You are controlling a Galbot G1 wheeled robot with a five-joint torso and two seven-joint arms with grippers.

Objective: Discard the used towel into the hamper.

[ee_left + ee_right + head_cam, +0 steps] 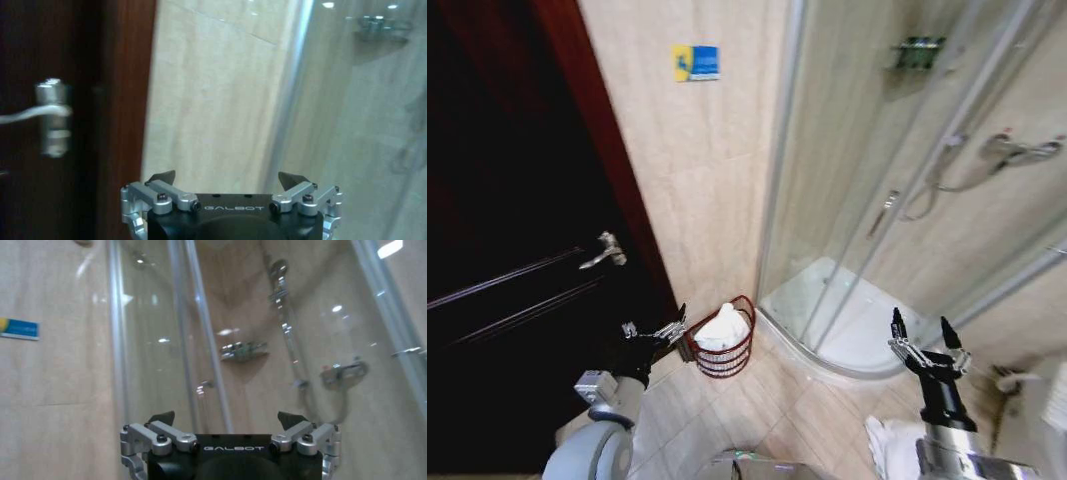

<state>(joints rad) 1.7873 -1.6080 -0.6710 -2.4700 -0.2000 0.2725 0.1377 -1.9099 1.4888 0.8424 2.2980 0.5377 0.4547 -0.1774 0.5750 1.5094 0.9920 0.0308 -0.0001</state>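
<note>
Tiled bathroom floor: white towel fills the hamper beside the spread, empty "GALBOT"-marked left pincer; right pincer likewise spread and empty.

The towel hides the hamper's inside; another white cloth is cut off

I count one small round red-brown wire hamper on the tiled floor, with one crumpled white towel inside it. One more white cloth lies on the floor by my base. There is one dark wooden door with one silver lever handle, one blue wall sign, one glass shower enclosure, and my two grippers, left and right.
</note>
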